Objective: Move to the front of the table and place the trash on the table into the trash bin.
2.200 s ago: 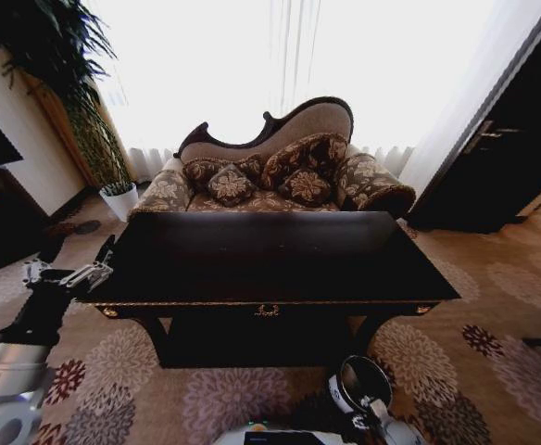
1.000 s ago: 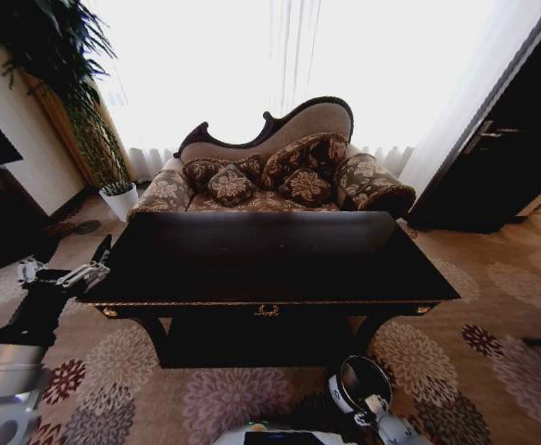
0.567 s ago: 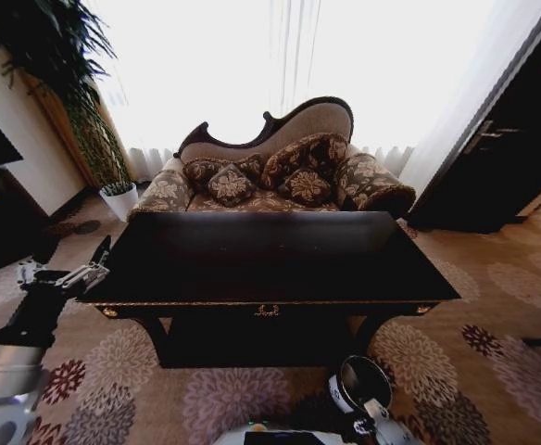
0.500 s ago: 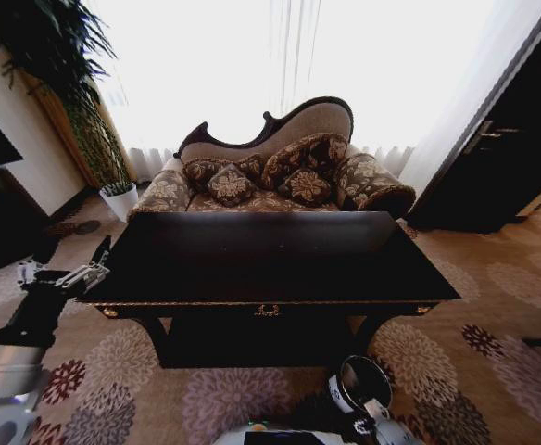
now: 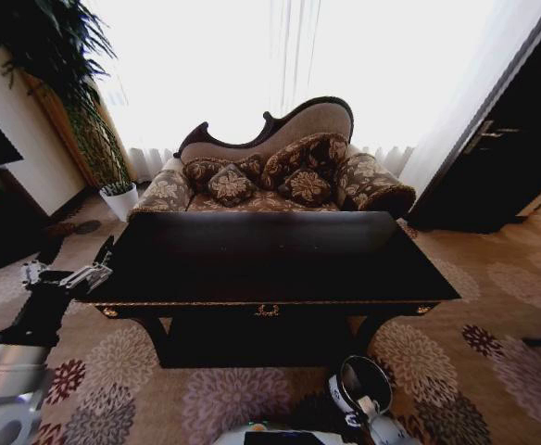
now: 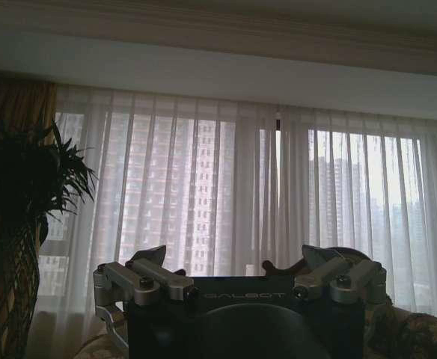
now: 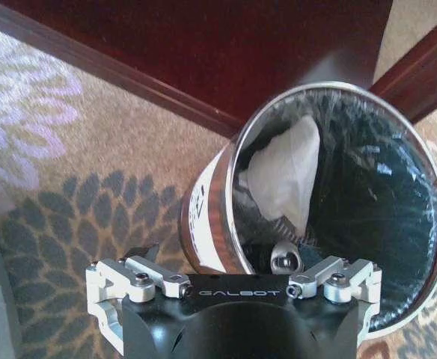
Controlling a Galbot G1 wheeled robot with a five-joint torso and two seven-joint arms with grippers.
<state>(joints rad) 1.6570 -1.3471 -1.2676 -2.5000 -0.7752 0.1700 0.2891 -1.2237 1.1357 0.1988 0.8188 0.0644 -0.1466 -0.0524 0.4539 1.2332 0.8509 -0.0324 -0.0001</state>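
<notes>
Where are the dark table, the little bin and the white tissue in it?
table (image 5: 252, 255): head view, bare glossy top.
trash bin (image 7: 203, 217): right wrist view, outer wall by the label.
white tissue (image 7: 282, 172): right wrist view, its middle.

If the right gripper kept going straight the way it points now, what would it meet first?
Probably the trash bin: the right gripper, open, points into its mouth, toward the white tissue and black lining inside. Depth is unclear.

The bench (image 5: 261, 264) stands before a sofa (image 5: 280, 171). The bin (image 5: 361, 385) sits on the carpet (image 5: 474, 371) before the bench, tissue (image 7: 286, 172) inside; a plant (image 5: 53, 74) stands left.
</notes>
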